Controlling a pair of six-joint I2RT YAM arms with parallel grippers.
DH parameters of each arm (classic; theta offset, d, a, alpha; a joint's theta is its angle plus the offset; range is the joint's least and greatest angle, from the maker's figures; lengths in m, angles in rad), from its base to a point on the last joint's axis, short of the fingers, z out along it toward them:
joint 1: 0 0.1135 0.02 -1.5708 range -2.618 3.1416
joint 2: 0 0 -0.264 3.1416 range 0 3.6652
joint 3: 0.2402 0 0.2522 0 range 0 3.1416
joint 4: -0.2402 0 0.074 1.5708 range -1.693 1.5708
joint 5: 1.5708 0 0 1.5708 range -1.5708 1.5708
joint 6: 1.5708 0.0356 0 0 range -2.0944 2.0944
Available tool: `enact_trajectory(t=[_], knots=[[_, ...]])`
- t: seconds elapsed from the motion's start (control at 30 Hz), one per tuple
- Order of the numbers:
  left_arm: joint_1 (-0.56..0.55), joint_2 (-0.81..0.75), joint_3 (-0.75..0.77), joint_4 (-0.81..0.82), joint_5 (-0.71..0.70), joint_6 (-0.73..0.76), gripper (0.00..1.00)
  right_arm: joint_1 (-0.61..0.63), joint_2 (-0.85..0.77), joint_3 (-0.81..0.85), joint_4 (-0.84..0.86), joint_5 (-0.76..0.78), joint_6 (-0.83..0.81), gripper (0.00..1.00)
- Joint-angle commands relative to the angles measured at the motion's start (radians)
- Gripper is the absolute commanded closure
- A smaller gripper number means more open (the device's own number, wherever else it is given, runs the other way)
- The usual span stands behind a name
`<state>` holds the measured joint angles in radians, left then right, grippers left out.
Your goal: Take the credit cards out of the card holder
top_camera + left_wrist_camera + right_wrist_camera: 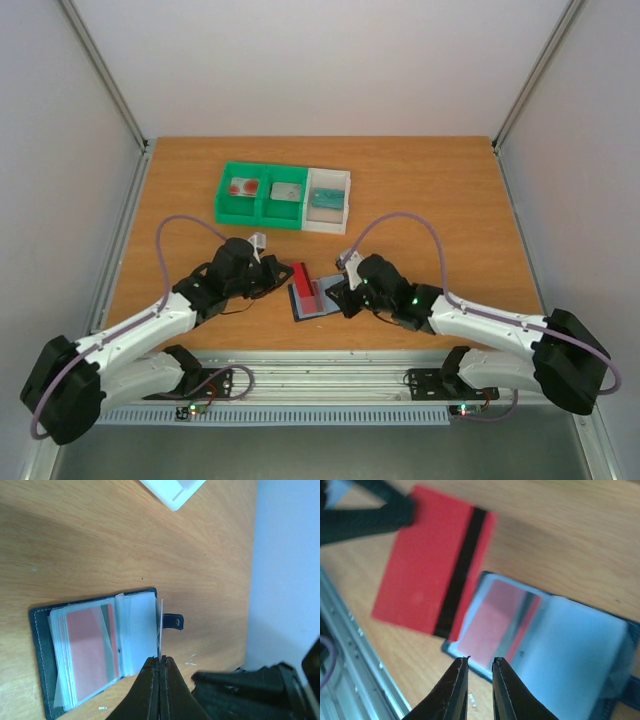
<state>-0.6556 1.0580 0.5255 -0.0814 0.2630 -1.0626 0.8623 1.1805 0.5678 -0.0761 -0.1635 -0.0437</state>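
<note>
The card holder (318,303) lies open on the table between my two arms, with black edges, clear blue-grey pockets and a small side tab (173,622). A pinkish credit card (89,647) shows inside one pocket. My left gripper (160,657) is shut on a red credit card with a black stripe (432,565). It holds that card on edge just above the holder's left side (303,281). My right gripper (480,661) hovers over the holder's right side. Its fingers stand slightly open with nothing between them.
A green and white compartment tray (262,209) sits at the back of the table. A card with a red blotch (241,187) lies in its left compartment and another card (288,191) in its middle one. The metal rail (330,375) runs along the near edge.
</note>
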Motion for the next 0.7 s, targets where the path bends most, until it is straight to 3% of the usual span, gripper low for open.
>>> enact_trajectory(t=[0.0, 0.1, 0.33, 0.47, 0.67], knots=[[0.007, -0.093, 0.039, -0.107, -0.049, -0.069, 1.00, 0.141, -0.070, -0.071, 0.208, 0.196, -0.307, 0.85], [0.007, -0.152, 0.042, -0.150, -0.058, -0.115, 1.00, 0.213, -0.072, -0.110, 0.302, 0.229, -0.450, 0.83], [0.009, -0.268, 0.055, -0.216, -0.034, -0.096, 0.99, 0.301, -0.039, -0.127, 0.451, 0.322, -0.582, 0.72], [0.007, -0.306, 0.034, -0.097, 0.018, 0.086, 1.00, 0.301, -0.082, -0.045, 0.323, 0.308, -0.394, 0.69], [-0.004, -0.410, -0.047, 0.016, -0.060, 0.362, 0.99, 0.292, -0.083, 0.283, -0.242, 0.420, 0.107, 0.66]])
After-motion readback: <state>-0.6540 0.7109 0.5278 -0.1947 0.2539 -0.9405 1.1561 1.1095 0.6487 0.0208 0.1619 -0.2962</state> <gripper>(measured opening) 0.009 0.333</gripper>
